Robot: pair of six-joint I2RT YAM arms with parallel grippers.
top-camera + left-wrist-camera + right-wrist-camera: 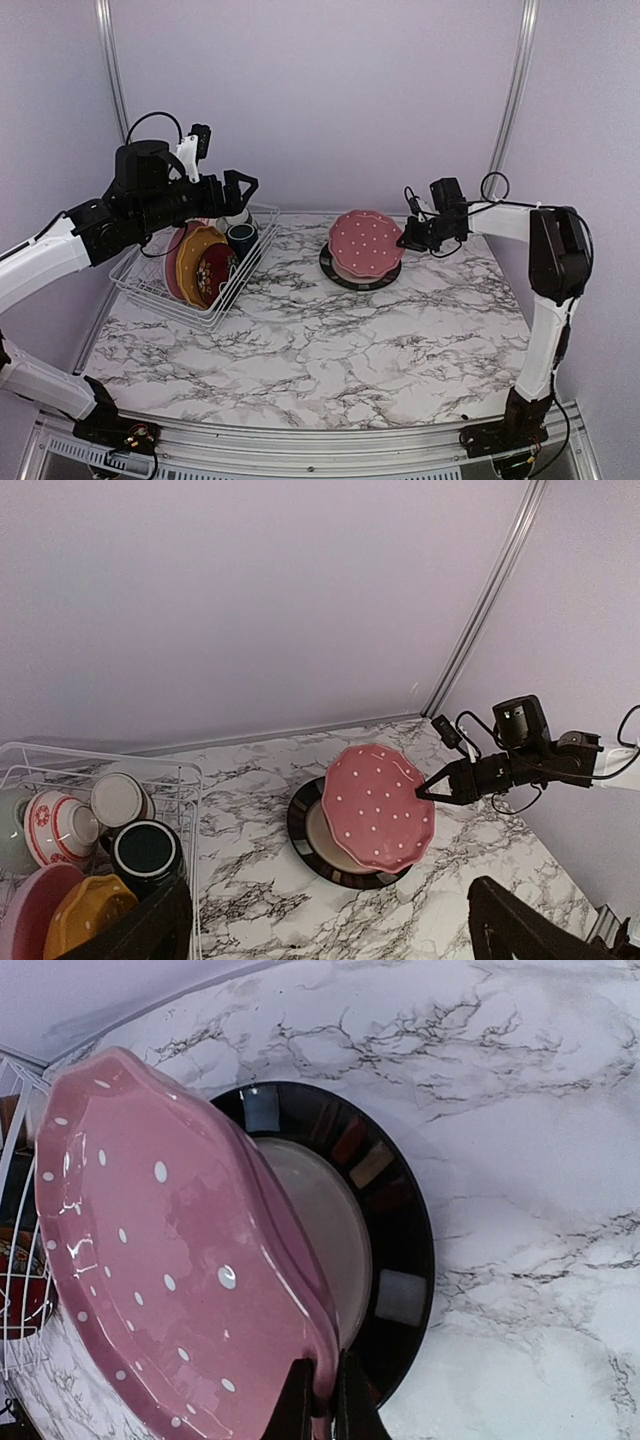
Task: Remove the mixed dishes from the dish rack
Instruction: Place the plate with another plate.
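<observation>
My right gripper (408,238) is shut on the rim of the pink plate with white dots (365,243). It holds the plate tilted over a black plate (336,272) with a cream centre that lies on the table. In the right wrist view the fingertips (302,1400) pinch the pink rim (160,1240) above the black plate (400,1220). My left gripper (243,186) is open and empty, raised over the white wire dish rack (150,290). The rack holds an orange-yellow plate (192,262), a dark red floral plate (214,270), a teal mug (145,850) and pale cups (118,800).
The rack stands at the table's far left against the left wall. A red-patterned bowl (55,825) and a pale green bowl (8,830) sit in its far end. The back wall runs right behind the rack and the plates. Marble table (330,350) lies in front.
</observation>
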